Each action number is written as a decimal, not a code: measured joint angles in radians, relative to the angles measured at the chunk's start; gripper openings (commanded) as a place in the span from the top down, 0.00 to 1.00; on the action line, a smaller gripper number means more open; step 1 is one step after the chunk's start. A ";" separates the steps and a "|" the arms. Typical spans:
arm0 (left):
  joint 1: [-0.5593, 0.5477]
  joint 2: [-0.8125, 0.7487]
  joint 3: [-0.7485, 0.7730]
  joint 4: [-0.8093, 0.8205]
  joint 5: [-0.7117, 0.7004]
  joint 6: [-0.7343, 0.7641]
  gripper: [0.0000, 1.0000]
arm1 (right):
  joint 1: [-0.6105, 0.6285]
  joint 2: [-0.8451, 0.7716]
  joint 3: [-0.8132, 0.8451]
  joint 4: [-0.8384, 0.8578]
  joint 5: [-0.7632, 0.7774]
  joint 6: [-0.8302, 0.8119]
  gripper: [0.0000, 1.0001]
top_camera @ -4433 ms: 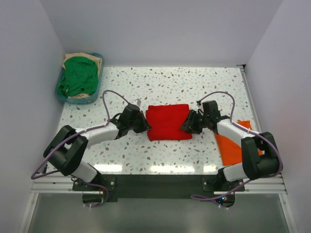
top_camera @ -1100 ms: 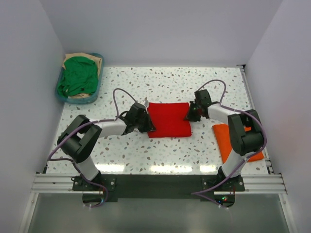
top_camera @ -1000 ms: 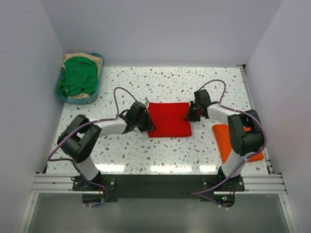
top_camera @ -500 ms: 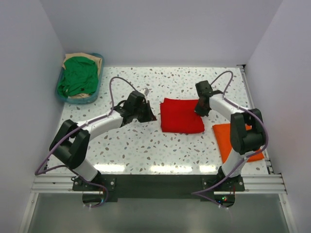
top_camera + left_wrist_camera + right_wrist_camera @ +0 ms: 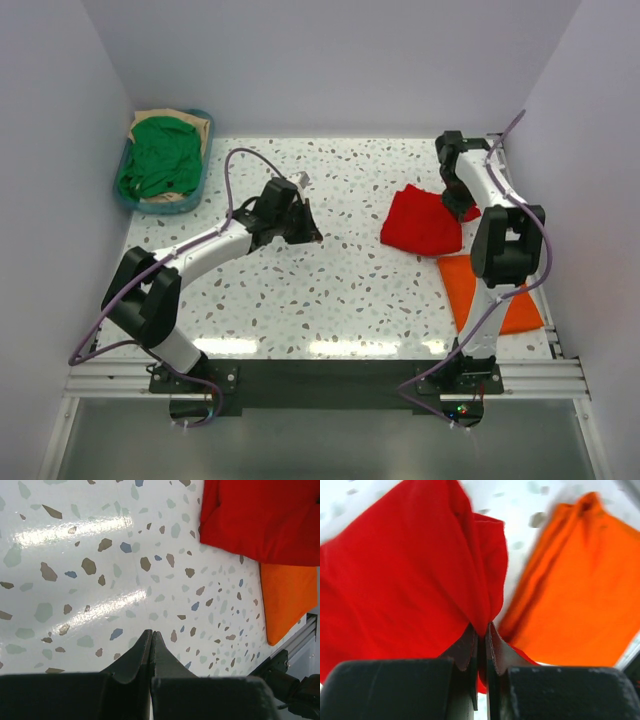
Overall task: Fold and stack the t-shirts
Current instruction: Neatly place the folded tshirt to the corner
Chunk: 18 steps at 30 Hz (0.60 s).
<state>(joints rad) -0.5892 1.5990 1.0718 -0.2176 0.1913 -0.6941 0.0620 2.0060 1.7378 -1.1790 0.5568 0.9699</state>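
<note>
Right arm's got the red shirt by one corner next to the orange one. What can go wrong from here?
1. The right gripper pinches only one bunched edge of the red shirt, which looks rumpled; its fold could open up.
2. The red shirt's near edge meets the orange shirt; dragging across may shift it.
3. The left gripper is shut, empty, over the table, so nothing supports the other side.

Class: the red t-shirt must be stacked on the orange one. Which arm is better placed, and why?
Right: the right gripper is shut on the bright red cloth t-shirt, beside the flat orange cloth t-shirt. The left gripper is shut, empty, over the speckled table.
</note>
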 measured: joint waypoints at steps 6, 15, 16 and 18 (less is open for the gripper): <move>0.000 0.000 0.014 -0.010 0.024 0.000 1.00 | -0.069 -0.019 0.003 -0.110 0.046 0.067 1.00; 0.000 -0.008 0.020 -0.031 0.045 0.002 1.00 | -0.130 -0.188 -0.016 -0.142 0.072 0.096 1.00; 0.000 -0.011 0.020 -0.033 0.047 0.002 1.00 | -0.135 -0.206 -0.016 -0.145 0.079 0.097 1.00; 0.000 -0.018 0.020 -0.037 0.049 0.002 1.00 | -0.141 -0.236 -0.016 -0.149 0.083 0.098 1.00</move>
<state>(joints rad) -0.5892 1.5810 1.0920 -0.2543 0.2405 -0.6918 -0.0792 1.7702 1.7218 -1.3277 0.6399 1.0676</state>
